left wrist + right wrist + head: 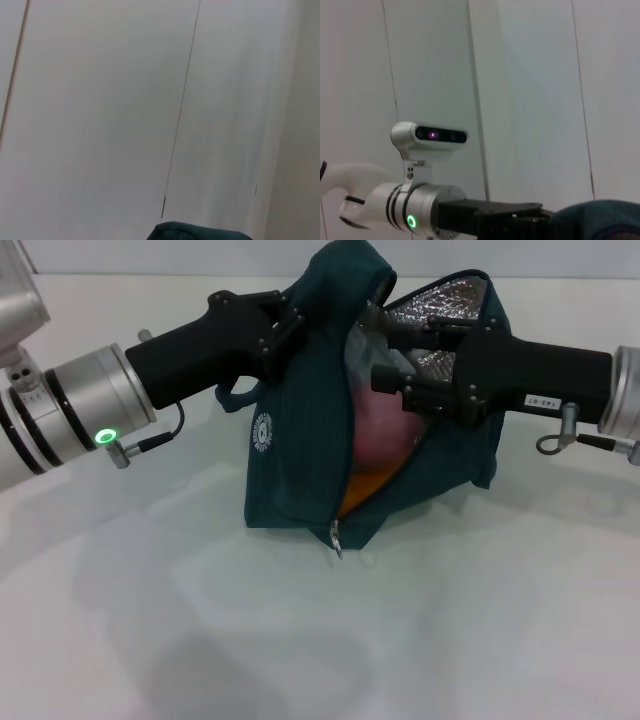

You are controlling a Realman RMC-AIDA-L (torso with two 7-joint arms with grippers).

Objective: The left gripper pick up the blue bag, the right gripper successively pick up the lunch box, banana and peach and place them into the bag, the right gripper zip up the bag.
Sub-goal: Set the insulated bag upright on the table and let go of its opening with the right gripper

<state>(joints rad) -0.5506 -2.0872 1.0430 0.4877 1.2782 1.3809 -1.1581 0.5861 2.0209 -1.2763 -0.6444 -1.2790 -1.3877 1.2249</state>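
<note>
Zip pull (337, 538) nearest; blue bag (300, 440) upright, mouth up.

Not much to read here tbh. The right gripper (385, 352) has a small white label (537, 399) with upside-down characters, too small to make out. The bag (300, 455) has a round white logo (262, 432), unreadable too.

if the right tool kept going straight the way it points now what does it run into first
The right tool points into the blue bag's open mouth, so probably the pink peach just below it or the bag's far fabric wall held by the left tool; depth is unclear.
</note>
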